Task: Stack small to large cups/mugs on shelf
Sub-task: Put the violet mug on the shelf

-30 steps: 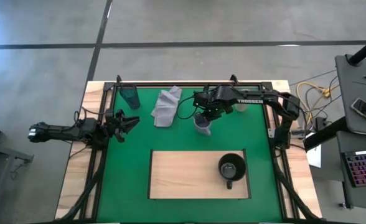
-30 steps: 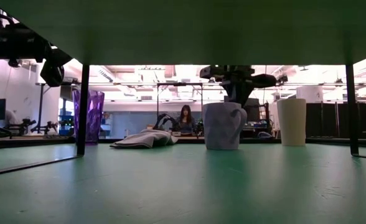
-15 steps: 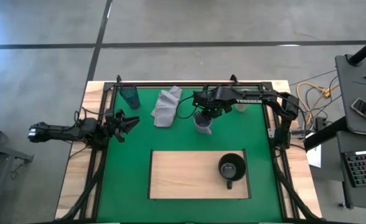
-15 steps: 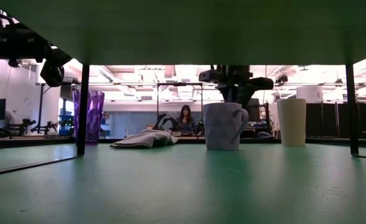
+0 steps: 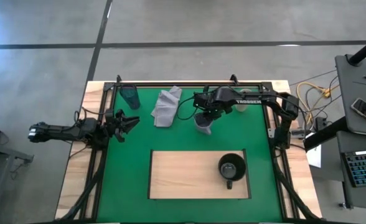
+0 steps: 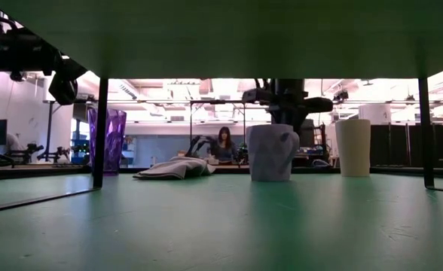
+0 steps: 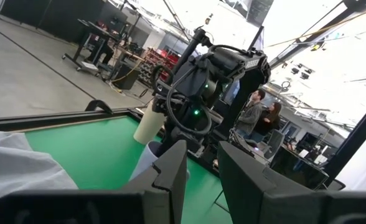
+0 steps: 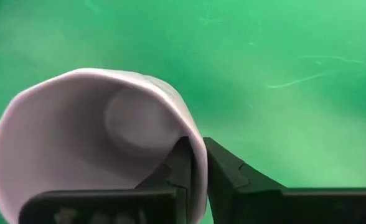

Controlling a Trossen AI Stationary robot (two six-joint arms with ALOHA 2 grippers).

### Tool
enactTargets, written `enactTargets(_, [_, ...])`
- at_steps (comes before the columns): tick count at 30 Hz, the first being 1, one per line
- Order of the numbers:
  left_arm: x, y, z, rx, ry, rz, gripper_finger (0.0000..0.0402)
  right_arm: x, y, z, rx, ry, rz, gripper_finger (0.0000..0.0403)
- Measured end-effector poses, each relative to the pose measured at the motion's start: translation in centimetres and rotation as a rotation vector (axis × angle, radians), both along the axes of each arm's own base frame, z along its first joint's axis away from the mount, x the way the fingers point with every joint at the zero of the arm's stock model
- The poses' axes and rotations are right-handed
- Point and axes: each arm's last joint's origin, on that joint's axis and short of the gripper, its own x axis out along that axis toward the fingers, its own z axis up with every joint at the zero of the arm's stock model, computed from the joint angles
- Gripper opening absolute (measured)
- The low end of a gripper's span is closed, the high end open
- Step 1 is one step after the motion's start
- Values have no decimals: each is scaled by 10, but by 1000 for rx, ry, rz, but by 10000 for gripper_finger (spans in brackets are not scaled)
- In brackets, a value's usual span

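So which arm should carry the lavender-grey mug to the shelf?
Right. The right gripper already pinches the lavender-grey mug by its rim, near the shelf; the left gripper waits at the mat's left edge.

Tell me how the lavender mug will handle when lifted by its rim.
The lavender mug looks rigid, so it probably won't flex. The right gripper pinches only one wall, so it may tilt as it rises. The glossy surface could let it slip.

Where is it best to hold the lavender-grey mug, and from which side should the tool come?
Probably the rim wall, from above. The lavender-grey mug stands upright on the green mat with its mouth open, and the right tool already pinches the wall, one finger inside, one outside.
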Motion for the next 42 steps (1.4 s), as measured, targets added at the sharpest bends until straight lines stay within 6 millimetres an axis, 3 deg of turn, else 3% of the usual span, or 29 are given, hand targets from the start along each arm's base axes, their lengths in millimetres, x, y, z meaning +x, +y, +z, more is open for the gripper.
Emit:
enactTargets(5, [0,0,0,-1,0,4,77,3,4,16,46,-31,-12,16])
enactTargets(10, [0,0,0,0,2,7,77,5,26,78,20,-53,-36,14])
enactTargets(15, [0,0,0,0,3,9,77,-8,59,147,-16,-47,-80,14])
enactTargets(22, [0,0,-2,0,15,10,77,-10,97,197,24,-258,-168,14])
enactTargets(25, [0,0,-2,1,16,9,77,-8,119,203,84,-291,-166,14])
enactTargets(32, [0,0,-1,0,9,9,77,-9,174,194,202,-241,-183,13])
enactTargets(42, [0,0,3,-2,-38,-1,77,-22,218,193,264,-221,-286,13])
